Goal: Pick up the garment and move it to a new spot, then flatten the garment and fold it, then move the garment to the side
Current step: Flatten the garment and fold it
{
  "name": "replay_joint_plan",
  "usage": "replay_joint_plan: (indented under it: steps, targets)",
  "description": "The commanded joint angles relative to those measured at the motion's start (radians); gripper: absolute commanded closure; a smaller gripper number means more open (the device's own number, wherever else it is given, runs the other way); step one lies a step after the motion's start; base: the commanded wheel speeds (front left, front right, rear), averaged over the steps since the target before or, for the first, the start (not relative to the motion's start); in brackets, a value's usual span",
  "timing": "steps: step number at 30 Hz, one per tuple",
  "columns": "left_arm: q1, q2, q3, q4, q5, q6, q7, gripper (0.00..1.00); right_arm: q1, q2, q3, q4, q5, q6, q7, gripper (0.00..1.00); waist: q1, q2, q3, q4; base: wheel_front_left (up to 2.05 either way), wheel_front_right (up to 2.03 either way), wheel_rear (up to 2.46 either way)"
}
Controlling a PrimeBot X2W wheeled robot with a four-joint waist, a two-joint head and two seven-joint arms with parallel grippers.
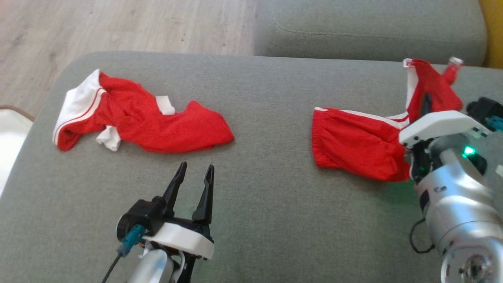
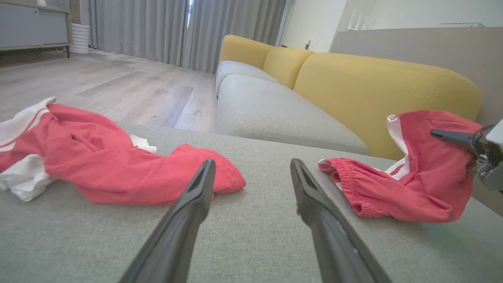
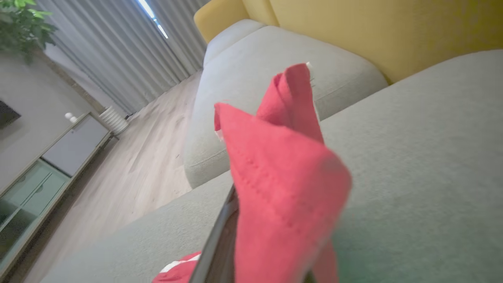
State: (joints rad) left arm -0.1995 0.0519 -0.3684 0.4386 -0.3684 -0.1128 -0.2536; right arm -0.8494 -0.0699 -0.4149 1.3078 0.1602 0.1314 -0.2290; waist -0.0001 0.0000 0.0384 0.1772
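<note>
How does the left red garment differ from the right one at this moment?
The left garment lies ungripped; the right garment is pinched in the shut right tool. The left garment rests wholly on the cushion; the right garment has one end raised. The left garment shows a broad white band, the right garment thin white stripes. Both are red.

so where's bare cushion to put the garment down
Widest bare stretch of cushion lies between the left red garment and the right red garment, ahead of the open left gripper. The right side is crowded: the right gripper pinches that garment there.
</note>
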Motion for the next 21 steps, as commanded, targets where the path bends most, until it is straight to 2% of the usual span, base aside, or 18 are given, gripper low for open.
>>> replay_joint_plan:
  steps: [1, 3, 5, 6, 9, 15, 21]
  targets:
    - [-0.025, 0.013, 0.027, -0.026, 0.006, 0.005, -0.006, 0.0, -0.043, 0.019, 0.107, -0.02, 0.073, -0.001, -0.003, 1.0, 0.0001, 0.0, -0.005, 0.016, 0.0, 0.0, 0.0]
    - [-0.027, 0.014, 0.023, -0.026, 0.005, 0.005, -0.003, 0.0, -0.009, 0.019, 0.253, -0.062, 0.191, -0.001, 0.017, 1.0, 0.0001, 0.0, -0.006, 0.029, 0.0, 0.0, 0.0]
    - [-0.026, 0.017, 0.023, -0.028, 0.003, 0.007, -0.001, 0.0, 0.059, 0.019, 0.403, -0.159, 0.305, -0.001, 0.042, 1.0, 0.0001, 0.0, -0.007, 0.039, 0.0, 0.0, 0.0]
    - [-0.026, 0.017, 0.023, -0.028, 0.003, 0.007, -0.001, 0.0, 0.059, 0.019, 0.403, -0.159, 0.305, -0.001, 0.042, 1.0, 0.0001, 0.0, -0.007, 0.039, 0.0, 0.0, 0.0]
    - [-0.021, 0.024, 0.024, -0.03, 0.001, 0.012, 0.001, 0.0, 0.154, 0.019, 0.56, -0.285, 0.415, -0.001, 0.066, 1.0, 0.0001, 0.0, -0.009, 0.048, 0.0, 0.0, 0.0]
    - [-0.01, 0.033, 0.023, -0.037, -0.004, 0.02, 0.006, 0.0, 0.248, -0.028, 0.744, -0.378, 0.514, -0.001, 0.104, 1.0, 0.0001, 0.0, -0.012, 0.068, 0.0, 0.0, 0.0]
    - [-0.003, 0.035, 0.02, -0.041, -0.009, 0.028, 0.008, 0.0, 0.279, -0.07, 0.884, -0.397, 0.566, -0.001, 0.115, 1.0, 0.0001, 0.0, -0.017, 0.069, 0.0, 0.0, 0.0]
